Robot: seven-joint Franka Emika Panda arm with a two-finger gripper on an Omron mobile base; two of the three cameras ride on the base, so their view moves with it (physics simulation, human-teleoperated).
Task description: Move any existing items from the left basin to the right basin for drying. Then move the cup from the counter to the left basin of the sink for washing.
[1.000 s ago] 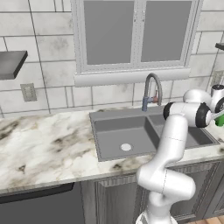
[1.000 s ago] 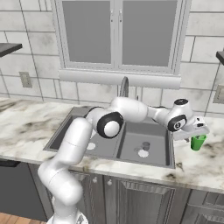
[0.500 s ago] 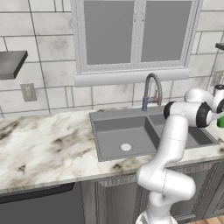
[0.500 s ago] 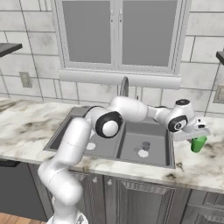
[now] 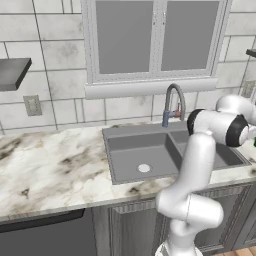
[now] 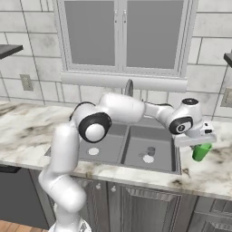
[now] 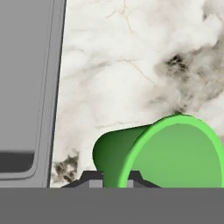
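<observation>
While the arm reached out to the right of the sink (image 6: 176, 156), the pincer (image 6: 199, 144) was clamped on the rim of the cup (image 6: 200, 152), its jaws drawn tight together on the green wall. The cup hung under the hand over the table (image 6: 213, 170), just right of the sink's edge; whether its base touched the marble could not be told. In the hand view the cup (image 7: 164, 151) sat close to the lens, mouth toward the camera and nothing visible inside it. The right basin (image 6: 154, 145) held a small grey cylindrical object (image 6: 151, 151) near its pale drain (image 6: 148, 159). The left basin (image 5: 142, 155) showed its own drain (image 5: 144, 168). The faucet (image 5: 172, 102) arched behind the sink.
</observation>
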